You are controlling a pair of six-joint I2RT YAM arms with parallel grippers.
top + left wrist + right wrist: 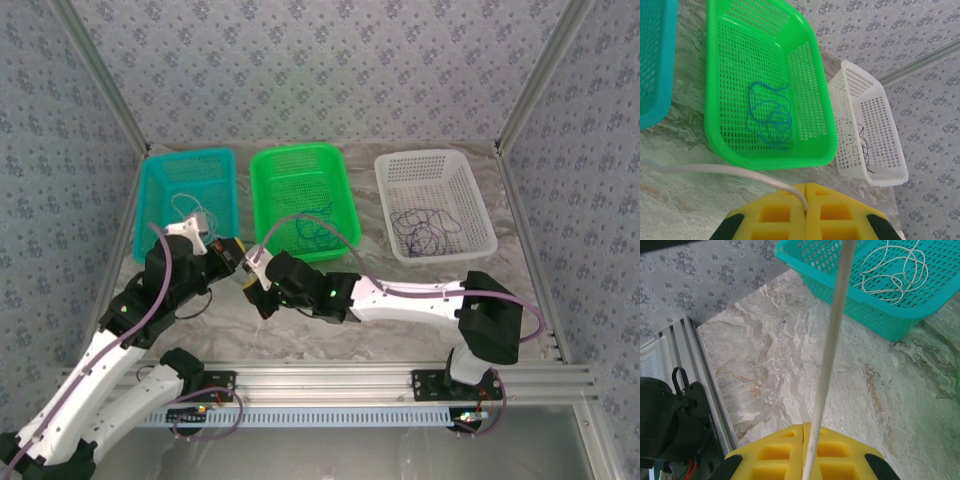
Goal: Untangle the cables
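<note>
On the marble table (790, 340), left gripper (805, 192) and right gripper (803, 432), meeting at 9 o'clock, were both pinched shut on one white cable (715, 169), probably to pull it straight; blue cable (771, 116) sat in green basket (775, 161) at 12.

Left arm (95, 365) rises from the lower left of the top frame. Right arm (410, 296) stretches leftward from the lower right. Wrists meet left of centre. Left gripper (805, 197) and right gripper (803, 432): yellow pads pressed together, each pinching the whitish cable (832, 340).
</note>
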